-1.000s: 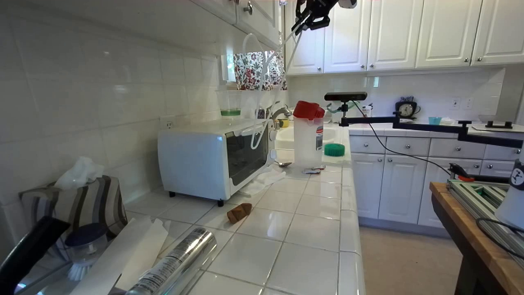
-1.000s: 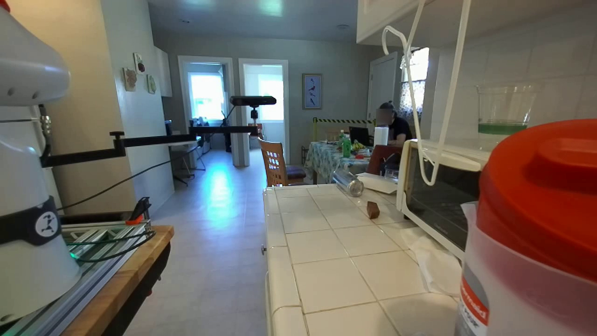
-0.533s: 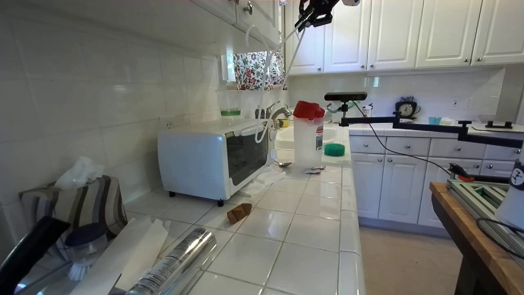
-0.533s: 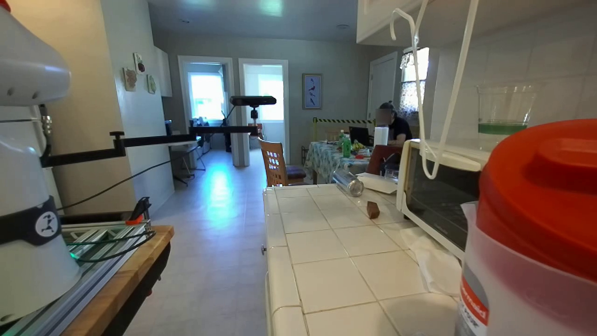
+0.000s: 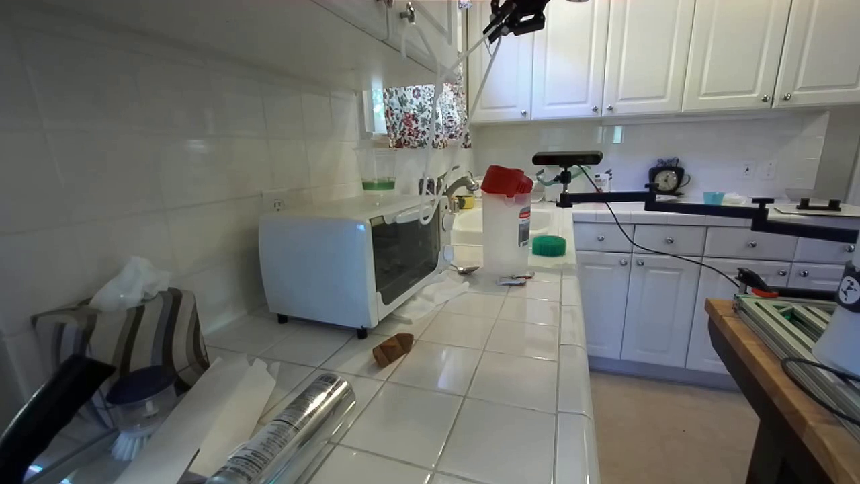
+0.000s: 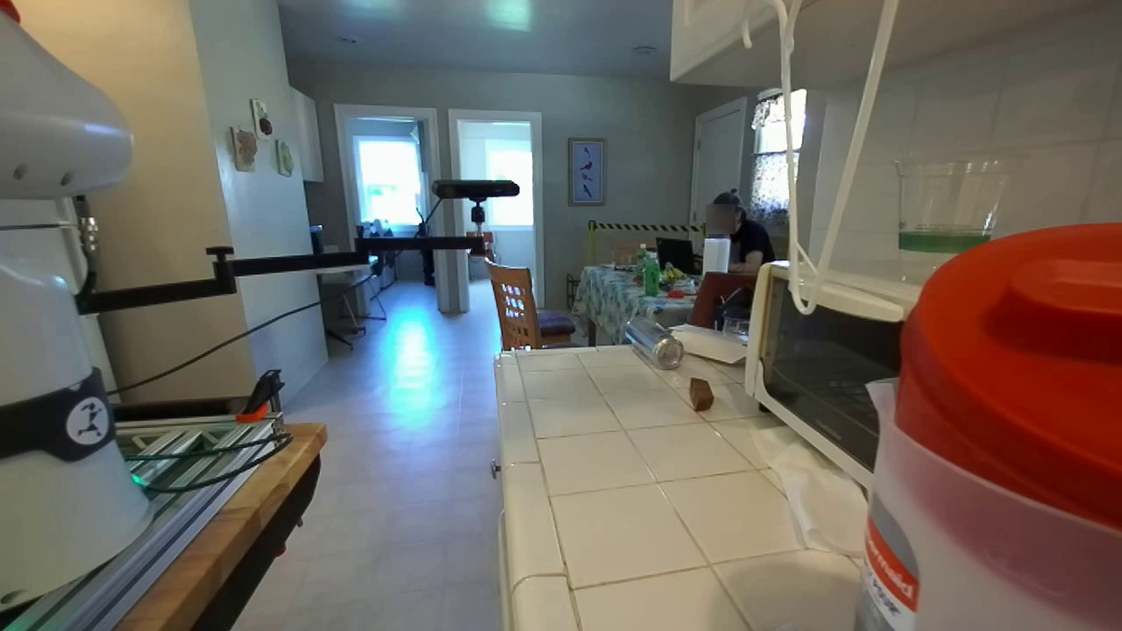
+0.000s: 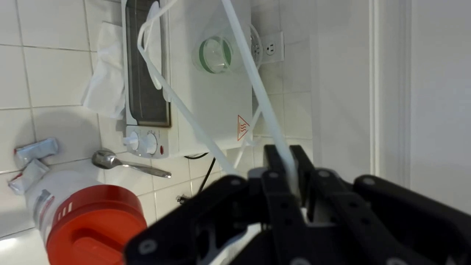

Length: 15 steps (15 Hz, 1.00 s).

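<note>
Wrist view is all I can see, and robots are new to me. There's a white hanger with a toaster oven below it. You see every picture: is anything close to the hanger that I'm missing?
Observer: The white hanger, gripped in the hand, appears close to a cabinet knob in an exterior view; whether they touch, I can't tell.
Visitor: Oh! And lower down?
Observer: A brown block lies on the tiled counter, near a front corner of the toaster oven.
Visitor: Is anybody around?
Observer: Yes, a person sits at a table in the background of an exterior view.
</note>
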Available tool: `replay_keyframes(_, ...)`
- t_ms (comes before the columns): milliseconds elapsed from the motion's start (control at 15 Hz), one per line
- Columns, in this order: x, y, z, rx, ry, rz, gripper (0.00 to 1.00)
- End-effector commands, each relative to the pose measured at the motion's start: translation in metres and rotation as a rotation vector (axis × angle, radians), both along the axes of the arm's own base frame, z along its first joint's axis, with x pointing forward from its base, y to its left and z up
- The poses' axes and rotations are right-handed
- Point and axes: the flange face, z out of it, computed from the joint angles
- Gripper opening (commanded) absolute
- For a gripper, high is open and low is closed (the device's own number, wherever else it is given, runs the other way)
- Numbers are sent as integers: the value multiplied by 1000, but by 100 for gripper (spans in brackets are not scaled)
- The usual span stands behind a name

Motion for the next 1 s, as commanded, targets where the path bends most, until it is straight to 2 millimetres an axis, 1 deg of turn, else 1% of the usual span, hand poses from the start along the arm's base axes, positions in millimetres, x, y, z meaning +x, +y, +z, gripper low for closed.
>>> replay_keyframes(0,4,3,8,25,-3,-13,3)
replay_keyframes(600,18,13,25,41,-17,-23,3)
replay_keyframes(933,24,13,34,50,-27,-36,3)
